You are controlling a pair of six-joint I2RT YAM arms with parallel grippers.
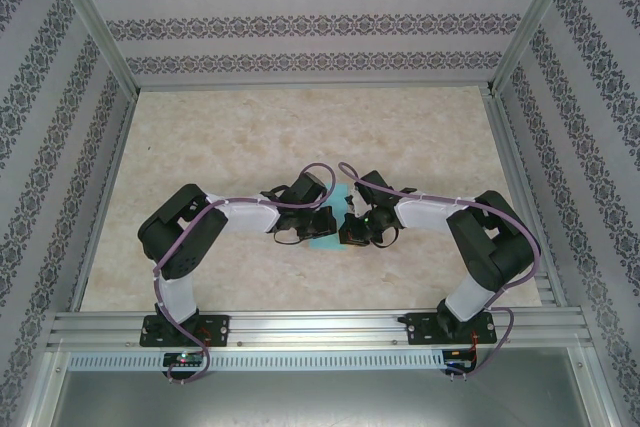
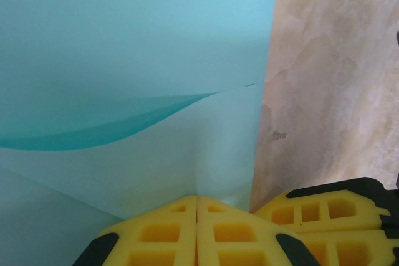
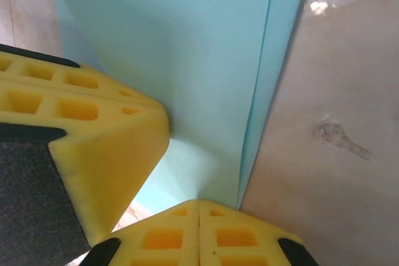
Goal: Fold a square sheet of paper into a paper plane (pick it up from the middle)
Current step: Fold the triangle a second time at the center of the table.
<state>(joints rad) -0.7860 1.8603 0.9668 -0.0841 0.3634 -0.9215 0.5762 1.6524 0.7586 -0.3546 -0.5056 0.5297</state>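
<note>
The left gripper, fingers pressed together, pinches the folded sheet of paper from its 9 o'clock at the middle of the table. The right gripper, fingers closed tight, clamps the same sheet from 3 o'clock.

Bright even light, faint glare on the table, soft close-up foreground.

The table has a pale, marbled beige top. The square sheet of paper, turquoise and folded over on itself, lies just toward 6 o'clock of its centre. A faint smudge marks the top beside the sheet's edge.
</note>
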